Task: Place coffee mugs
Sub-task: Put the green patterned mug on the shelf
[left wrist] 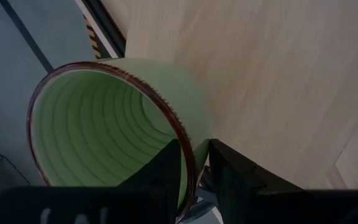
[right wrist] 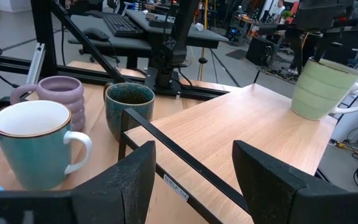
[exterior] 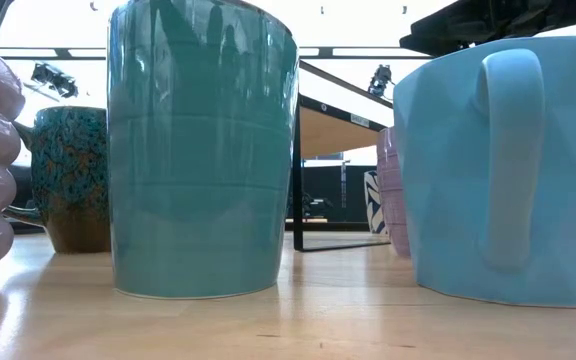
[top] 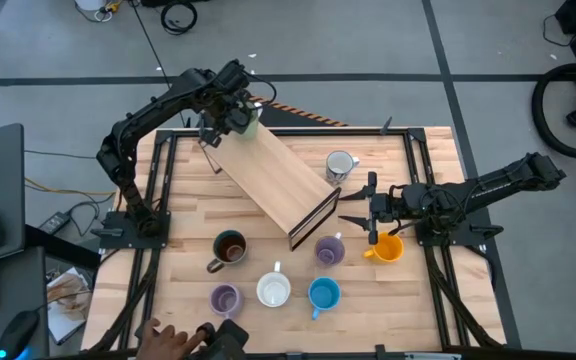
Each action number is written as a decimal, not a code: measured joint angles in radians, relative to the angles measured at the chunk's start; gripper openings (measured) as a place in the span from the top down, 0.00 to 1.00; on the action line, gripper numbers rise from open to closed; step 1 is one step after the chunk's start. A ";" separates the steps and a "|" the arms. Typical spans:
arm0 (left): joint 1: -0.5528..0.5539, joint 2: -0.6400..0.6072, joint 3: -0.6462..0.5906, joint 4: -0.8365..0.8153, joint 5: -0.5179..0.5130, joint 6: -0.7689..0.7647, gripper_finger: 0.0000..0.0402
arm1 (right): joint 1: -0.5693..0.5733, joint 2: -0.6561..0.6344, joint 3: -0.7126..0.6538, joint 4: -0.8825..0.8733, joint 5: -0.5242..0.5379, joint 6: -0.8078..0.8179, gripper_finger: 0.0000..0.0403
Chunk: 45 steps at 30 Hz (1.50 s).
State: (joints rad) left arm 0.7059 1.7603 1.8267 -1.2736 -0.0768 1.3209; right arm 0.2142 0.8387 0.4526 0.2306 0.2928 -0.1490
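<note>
The step in hand is the placing of the green mug (top: 249,124) on the wooden shelf (top: 280,182), a raised board on a black frame that stands in the middle of the table (top: 438,310). At the far left corner of this shelf, the left gripper (top: 230,118) pinches the green mug by its rim, one finger inside and one outside, as the left wrist view shows. In the right wrist view the mug seems to stand upright with its base on the board, but I cannot be sure it rests fully. Going right, in front of the shelf stand the dark brown mug (top: 228,249), a lavender mug (top: 224,299), the white mug (top: 273,290), the blue mug (top: 323,294) and a second lavender mug (top: 329,250). The patterned mug (top: 340,165) is behind the right end of the shelf. Right of the shelf, the right gripper (top: 353,210) waits with its fingers spread, holding nothing, just beside the orange mug (top: 385,247). I judge the next move calls for the left fingers to release the rim and lift straight up, so the mug is not tipped.
</note>
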 joint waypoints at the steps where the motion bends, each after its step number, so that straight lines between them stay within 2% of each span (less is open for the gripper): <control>1: 0.000 0.000 0.000 0.000 -0.004 0.000 0.78 | 0.000 0.000 0.000 0.000 0.000 0.000 0.46; 24: 0.005 0.000 0.000 0.009 -0.021 -0.026 0.78 | 0.000 0.000 0.000 0.000 -0.007 0.000 0.46; 33: 0.005 0.000 0.000 0.015 -0.021 -0.026 0.71 | 0.000 0.000 0.000 0.001 -0.008 0.000 0.46; 45: 0.007 0.000 0.000 0.030 -0.020 -0.044 0.70 | 0.000 0.000 0.000 0.000 -0.008 0.008 0.46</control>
State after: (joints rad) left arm 0.7132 1.7603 1.8267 -1.2431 -0.0971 1.2770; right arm 0.2142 0.8388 0.4526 0.2310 0.2845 -0.1406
